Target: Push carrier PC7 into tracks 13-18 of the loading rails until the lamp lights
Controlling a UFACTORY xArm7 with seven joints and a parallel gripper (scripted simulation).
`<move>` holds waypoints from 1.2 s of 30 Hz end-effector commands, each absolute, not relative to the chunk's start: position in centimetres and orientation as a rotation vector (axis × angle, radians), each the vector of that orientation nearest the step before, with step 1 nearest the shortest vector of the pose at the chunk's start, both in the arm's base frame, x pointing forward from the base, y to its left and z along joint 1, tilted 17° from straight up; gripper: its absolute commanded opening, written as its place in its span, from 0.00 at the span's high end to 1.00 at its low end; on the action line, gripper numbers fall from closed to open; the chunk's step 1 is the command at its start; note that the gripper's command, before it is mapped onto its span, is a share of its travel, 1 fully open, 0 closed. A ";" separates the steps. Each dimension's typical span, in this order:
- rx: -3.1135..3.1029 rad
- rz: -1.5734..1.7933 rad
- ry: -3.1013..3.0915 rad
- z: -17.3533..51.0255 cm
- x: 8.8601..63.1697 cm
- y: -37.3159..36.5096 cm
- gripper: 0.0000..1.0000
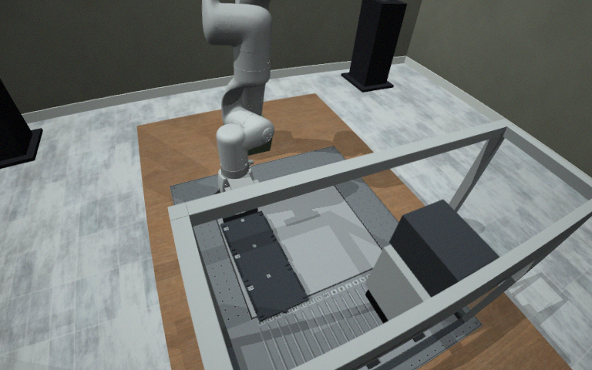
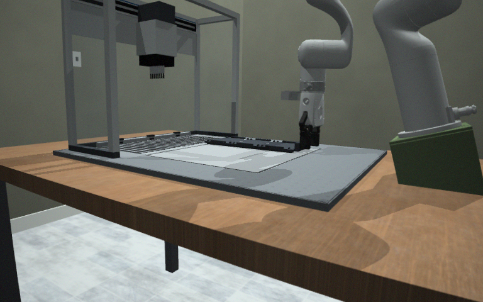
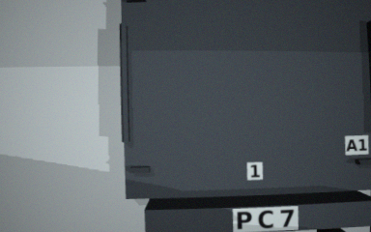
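So the arm's gripper [image 2: 309,136] is down low at the near end of carrier PC7 [image 1: 261,261], right at the handle end, fingers pointing straight down and spread apart with nothing between them. From the side view they look to be right up against the end of the carrier, though I can't swear they're actually touching. The carrier itself is a long flat dark slab lying on the grey deck plate [image 2: 320,178], along the left edge of the lighter square patch [image 1: 323,253] when you look from the overhead camera. Its far end sits just at the row of little numbered tiles [image 1: 344,287] in front of the loading rails [image 1: 314,322], so it isn't down in the tracks. The wrist camera is staring at the top of the carrier, and you can read the PC7 label [image 3: 265,218] on the handle, plus a "1" tag [image 3: 254,171] and an "A1" tag [image 3: 356,145] further along. A grey frame [image 2: 110,71] stands over the rails with a dark head [image 2: 156,35] hanging from its top bar.
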State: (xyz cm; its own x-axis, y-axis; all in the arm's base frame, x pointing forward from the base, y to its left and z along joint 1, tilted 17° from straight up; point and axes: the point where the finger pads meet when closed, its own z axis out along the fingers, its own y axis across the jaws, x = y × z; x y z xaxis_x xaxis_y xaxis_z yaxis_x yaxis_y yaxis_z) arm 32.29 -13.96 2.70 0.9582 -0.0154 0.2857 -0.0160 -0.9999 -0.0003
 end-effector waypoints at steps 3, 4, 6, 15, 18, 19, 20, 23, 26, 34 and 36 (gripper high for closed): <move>3.104 0.459 -0.026 2.5 33.0 -14.1 0.18; 3.104 0.459 -0.026 2.6 33.1 -14.1 0.18; 3.104 0.459 -0.026 2.6 33.3 -14.1 0.18; 3.104 0.459 -0.026 2.9 34.1 -14.1 0.18; 3.104 0.459 -0.026 2.9 34.2 -14.1 0.18; 3.104 0.459 -0.026 3.0 34.3 -14.1 0.18; 3.104 0.459 -0.026 3.0 34.4 -14.1 0.18; 3.104 0.459 -0.026 3.1 34.7 -14.1 0.18; 3.104 0.459 -0.026 3.2 35.0 -14.1 0.18; 3.104 0.459 -0.026 3.3 35.6 -14.1 0.18; 3.104 0.459 -0.026 3.4 35.8 -14.1 0.18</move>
State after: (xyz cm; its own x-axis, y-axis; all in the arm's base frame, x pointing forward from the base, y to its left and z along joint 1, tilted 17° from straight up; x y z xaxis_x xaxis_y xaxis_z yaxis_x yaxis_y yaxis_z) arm 35.03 -13.93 4.01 0.9571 -0.0156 0.2893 -0.0162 -0.9999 -0.0001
